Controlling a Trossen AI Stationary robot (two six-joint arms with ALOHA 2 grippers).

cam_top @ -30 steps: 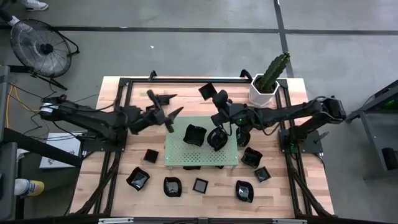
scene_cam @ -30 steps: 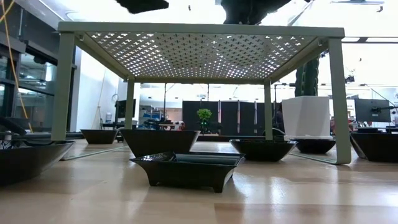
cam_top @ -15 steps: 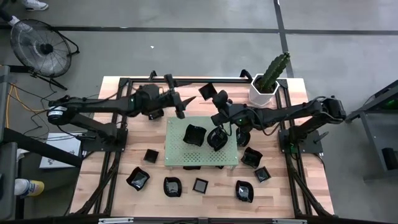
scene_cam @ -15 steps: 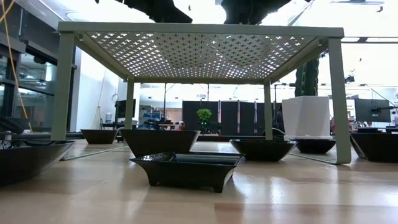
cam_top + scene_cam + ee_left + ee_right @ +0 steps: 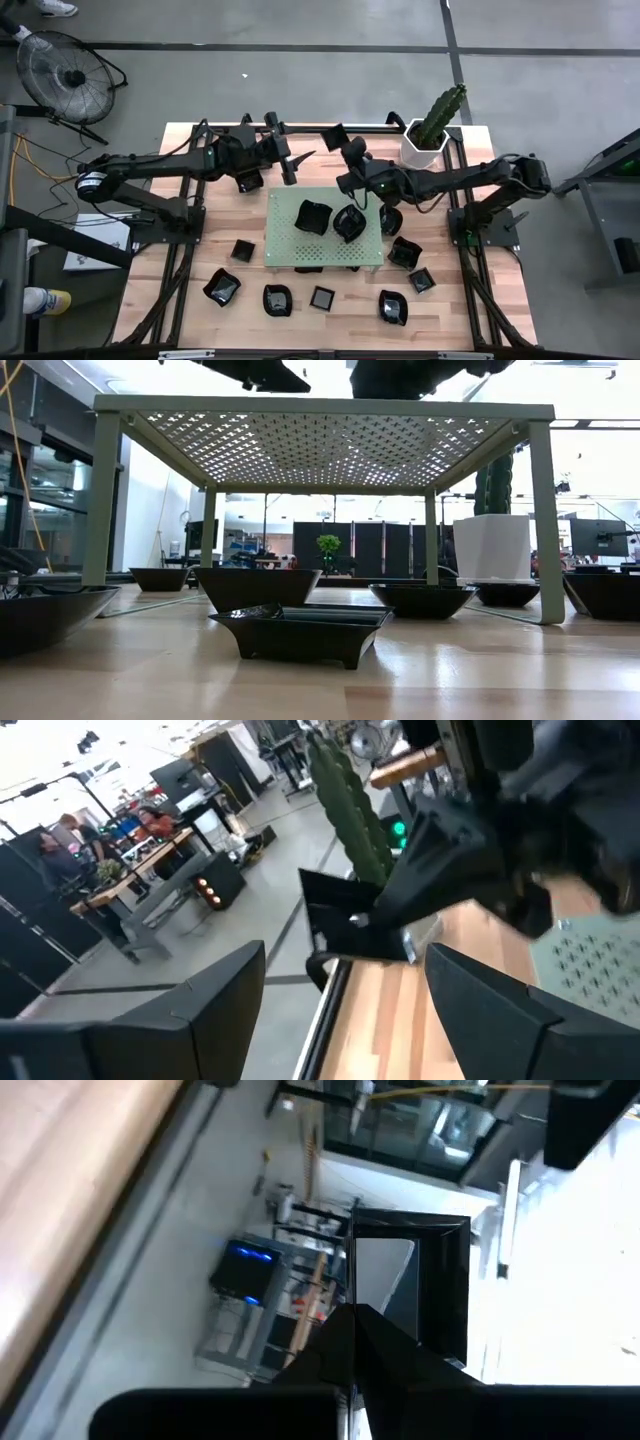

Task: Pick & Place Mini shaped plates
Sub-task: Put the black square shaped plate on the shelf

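Note:
My right gripper [image 5: 345, 150] hovers above the back edge of the green perforated board [image 5: 300, 250], shut on a square black mini plate [image 5: 333, 138]. That plate stands on edge at my fingertips in the right wrist view [image 5: 412, 1285]. My left gripper [image 5: 294, 158] is open just left of it, with nothing between its fingers [image 5: 190, 1020]. It faces the held plate [image 5: 338, 896]. Two mini plates [image 5: 313, 215] [image 5: 349, 222] lie on the board. Several more lie on the wood around it, such as one at the front left [image 5: 221, 287] and one at the front right [image 5: 392, 306].
A white pot with a cactus [image 5: 425, 148] stands at the back right corner, close behind the right arm. The black frame rail [image 5: 300, 127] runs along the table's back. In the low view the board stands on legs [image 5: 103, 500], with plates [image 5: 300, 632] beneath and around it.
My left gripper has swung from beside the board's left edge toward the back and right, ending near the held plate. My right gripper has shifted slightly back with its plate.

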